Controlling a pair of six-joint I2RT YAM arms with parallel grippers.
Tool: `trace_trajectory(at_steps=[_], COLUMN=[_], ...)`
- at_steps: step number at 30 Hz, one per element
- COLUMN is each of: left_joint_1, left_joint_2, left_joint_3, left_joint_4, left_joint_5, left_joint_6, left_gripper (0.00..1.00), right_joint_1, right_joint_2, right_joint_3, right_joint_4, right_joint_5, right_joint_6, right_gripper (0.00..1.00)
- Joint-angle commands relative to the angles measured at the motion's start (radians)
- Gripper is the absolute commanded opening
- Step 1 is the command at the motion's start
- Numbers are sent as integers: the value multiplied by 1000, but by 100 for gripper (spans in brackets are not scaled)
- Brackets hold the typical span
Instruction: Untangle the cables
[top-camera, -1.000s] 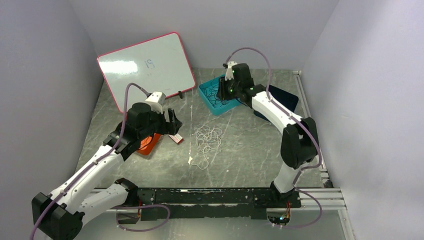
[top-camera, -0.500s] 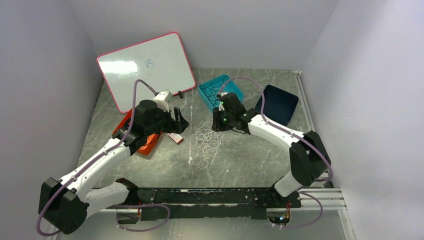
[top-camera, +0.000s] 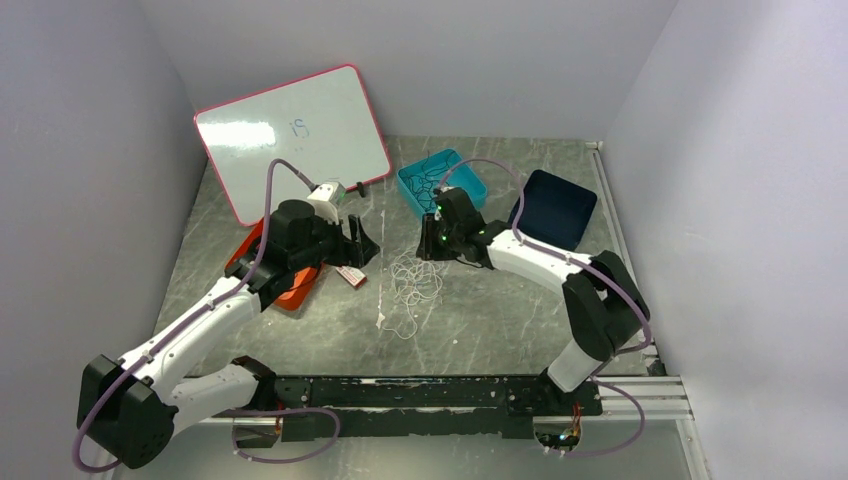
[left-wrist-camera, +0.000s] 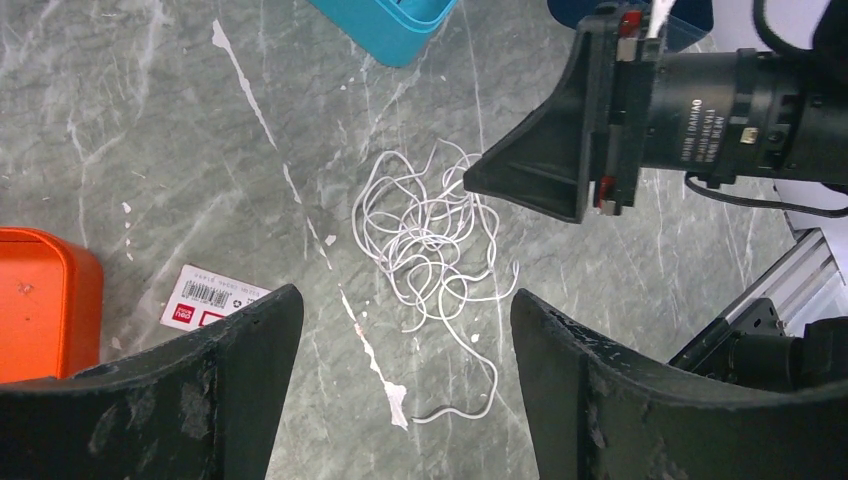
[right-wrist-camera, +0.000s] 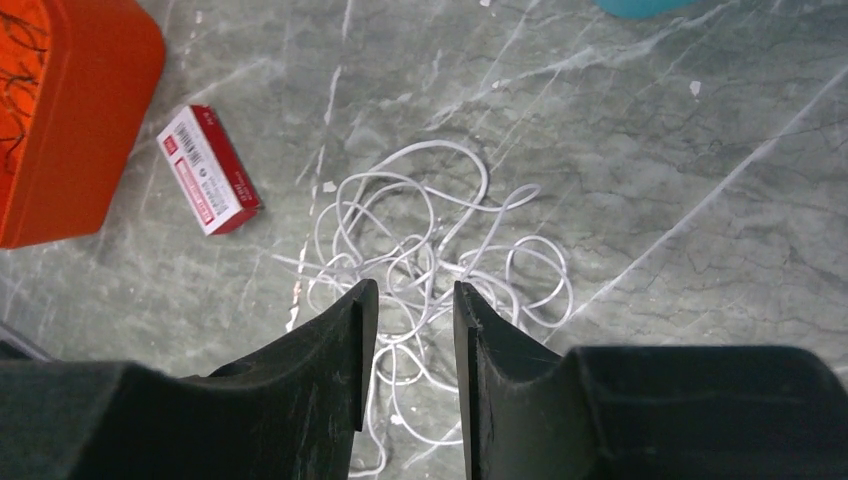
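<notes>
A tangle of white cables (top-camera: 415, 280) lies loose on the grey marbled table, with one end trailing toward the near edge. My left gripper (top-camera: 362, 245) hovers to its left, jaws wide open and nothing between them; in the left wrist view the white cables (left-wrist-camera: 425, 240) lie ahead of the left gripper (left-wrist-camera: 405, 300). My right gripper (top-camera: 432, 245) hangs just over the tangle's far edge. In the right wrist view the right gripper (right-wrist-camera: 412, 290) shows a narrow gap, with the white cables (right-wrist-camera: 430, 250) on the table beneath it, not gripped. More dark cables (top-camera: 428, 180) lie in the teal tray (top-camera: 470, 190).
An orange tray (top-camera: 295, 290) sits under the left arm, with a small red-and-white box (top-camera: 350, 276) beside it. A dark blue tray (top-camera: 555, 205) stands at the back right. A whiteboard (top-camera: 290, 135) leans against the back left wall.
The right arm swung from over the teal tray down and forward to the white tangle. The left gripper shifted slightly right toward it, then held still.
</notes>
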Motion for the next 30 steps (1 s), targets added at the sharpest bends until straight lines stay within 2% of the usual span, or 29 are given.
trace_trajectory(at_steps=[1, 15, 20, 26, 30], left_joint_1=[-3, -4, -4, -3, -3], left_joint_2=[-17, -11, -12, -24, -25], left_joint_3=[-12, -3, -6, -21, -26], left_joint_4=[29, 31, 35, 49, 64], left_joint_5=[33, 32, 31, 28, 38], left_joint_6=[-8, -2, -5, -8, -3], left_gripper=[80, 79, 79, 79, 79], right_joint_1=[-2, -5, -9, -10, -10], right_joint_2=[43, 127, 140, 125, 88], right_joint_3=[41, 65, 81, 64, 61], right_joint_4=[10, 38, 44, 69, 72], right_joint_5=[58, 115, 92, 67, 50], right_joint_6=[8, -1, -8, -10, -33], right_gripper=[37, 36, 29, 12, 4])
